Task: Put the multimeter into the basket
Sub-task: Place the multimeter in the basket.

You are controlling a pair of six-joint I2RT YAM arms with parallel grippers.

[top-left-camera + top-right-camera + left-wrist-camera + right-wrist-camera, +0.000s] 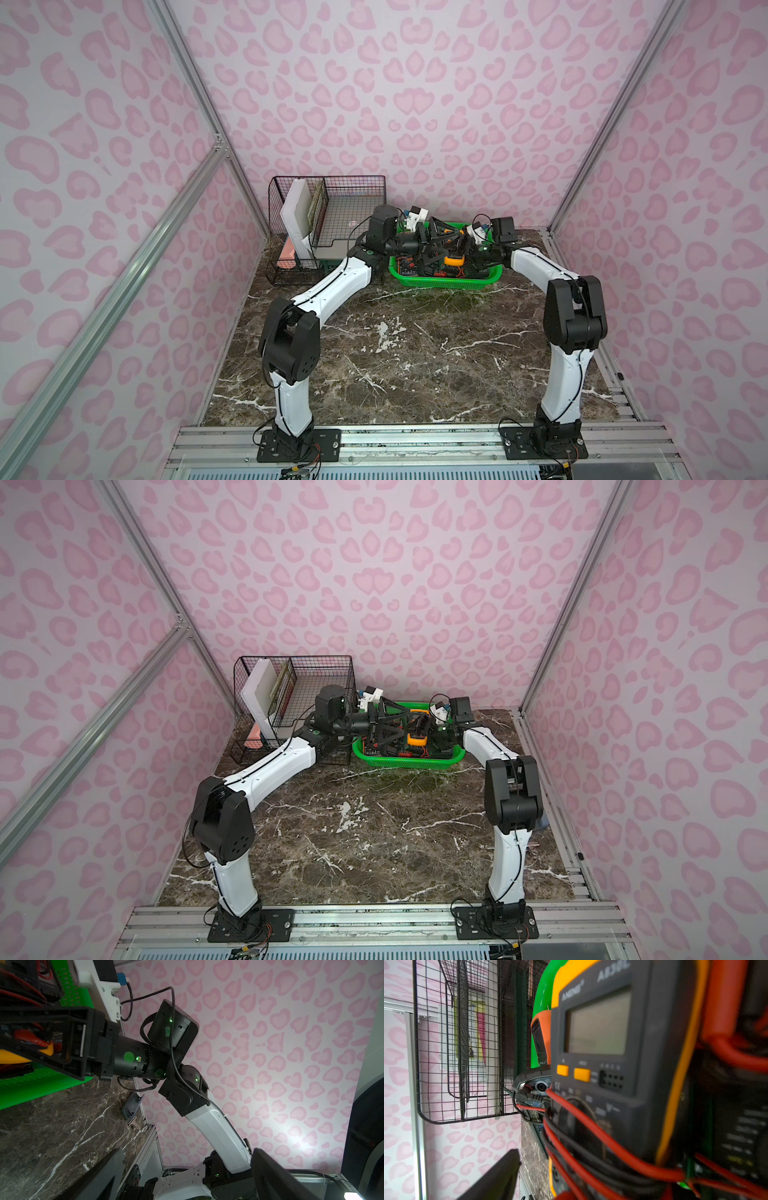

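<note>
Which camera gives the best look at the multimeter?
The right wrist view: the multimeter fills it, screen and buttons plain. Both top views show it small, in the basket. The left wrist view catches only a yellow edge.

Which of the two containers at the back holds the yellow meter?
The bright green plastic basket; the yellow meter sits in it. The black wire rack holds a white board instead.

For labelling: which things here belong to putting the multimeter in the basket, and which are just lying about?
Job:
yellow-edged multimeter
green basket

Lying about:
black wire-mesh organiser
white panel in it
second, orange meter
small grey piece at the table's edge
</note>
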